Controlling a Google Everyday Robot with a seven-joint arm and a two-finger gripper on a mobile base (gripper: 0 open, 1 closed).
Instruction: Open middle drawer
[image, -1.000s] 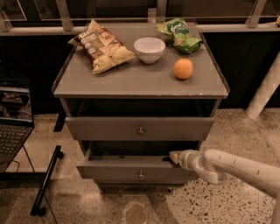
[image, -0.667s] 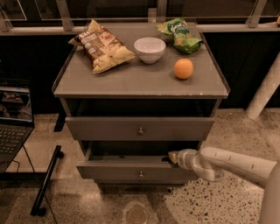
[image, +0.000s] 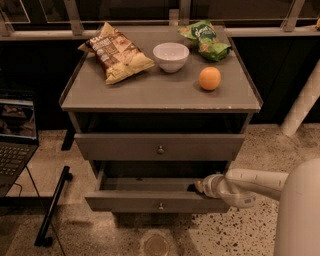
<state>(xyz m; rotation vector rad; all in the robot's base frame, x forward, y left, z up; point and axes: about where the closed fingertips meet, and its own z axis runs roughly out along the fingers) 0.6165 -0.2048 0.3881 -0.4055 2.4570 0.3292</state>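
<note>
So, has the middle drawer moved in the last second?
Yes. The middle drawer slid further out toward the camera, away from the upper drawer; the gripper sits at its right top edge.

Your cream-white gripper (image: 199, 187) sits at the right end of the plain grey middle drawer (image: 130, 201). The bench (image: 150, 92) is a matching flat grey. On it you have an orange (image: 209, 78), a white bowl (image: 171, 56), a green bag (image: 205, 39) and a brown-and-yellow chip bag (image: 116, 52). The floor (image: 240, 235) is beige with dark speckles.

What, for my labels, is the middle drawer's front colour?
Grey, camera view; gripper at the middle drawer's right rim.
</note>
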